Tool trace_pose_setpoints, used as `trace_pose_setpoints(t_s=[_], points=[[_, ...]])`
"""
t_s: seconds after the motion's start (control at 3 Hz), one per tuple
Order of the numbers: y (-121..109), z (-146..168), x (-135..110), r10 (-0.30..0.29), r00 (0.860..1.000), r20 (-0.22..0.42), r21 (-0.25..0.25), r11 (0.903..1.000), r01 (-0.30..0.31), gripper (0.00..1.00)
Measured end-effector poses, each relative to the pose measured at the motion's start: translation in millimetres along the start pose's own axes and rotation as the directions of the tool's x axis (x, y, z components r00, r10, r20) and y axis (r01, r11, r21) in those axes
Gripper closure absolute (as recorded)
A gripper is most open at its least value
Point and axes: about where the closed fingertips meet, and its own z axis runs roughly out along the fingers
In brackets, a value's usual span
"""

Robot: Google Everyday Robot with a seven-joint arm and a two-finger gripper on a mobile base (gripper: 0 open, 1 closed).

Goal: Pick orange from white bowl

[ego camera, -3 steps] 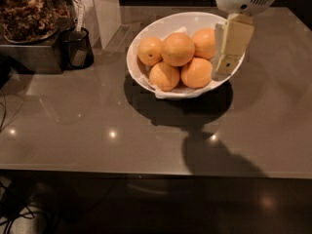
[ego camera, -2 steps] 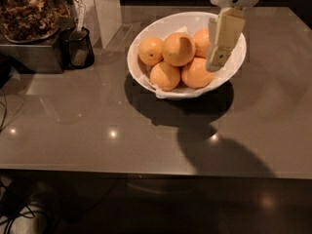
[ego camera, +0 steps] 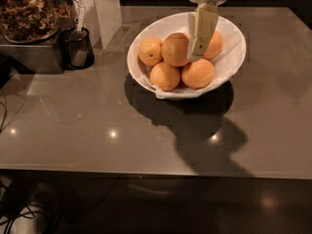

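The white bowl (ego camera: pixel 229 65) stands on the grey table toward the back, lined with white paper. It holds several oranges. The largest orange (ego camera: pixel 175 48) lies in the middle. A smaller orange with a dark dot (ego camera: pixel 149 51) lies at its left, two more lie in front, and one (ego camera: pixel 214 44) lies behind at the right. My gripper (ego camera: pixel 195 51) hangs from above into the bowl. Its tip is at the right side of the largest orange, between it and the back-right orange, which it partly hides.
A small dark cup (ego camera: pixel 77 48) with a utensil in it stands at the left. A metal box topped with a dish of brown dried stuff (ego camera: pixel 27 13) is beside it. A white block (ego camera: pixel 105 6) stands at the back. The table's front edge (ego camera: pixel 146 172) runs across below.
My gripper has moved left and a little back, from over the bowl's right rim to the right side of the largest orange. The oranges and bowl have not moved.
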Motion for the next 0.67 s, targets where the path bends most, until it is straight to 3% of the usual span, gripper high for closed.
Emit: trace_pose_setpoints(t_s=[0.67], points=[[-6.2,9.0,2.2,0.017,1.0,0.025,0.012,0.9998,-0.017,0.0]])
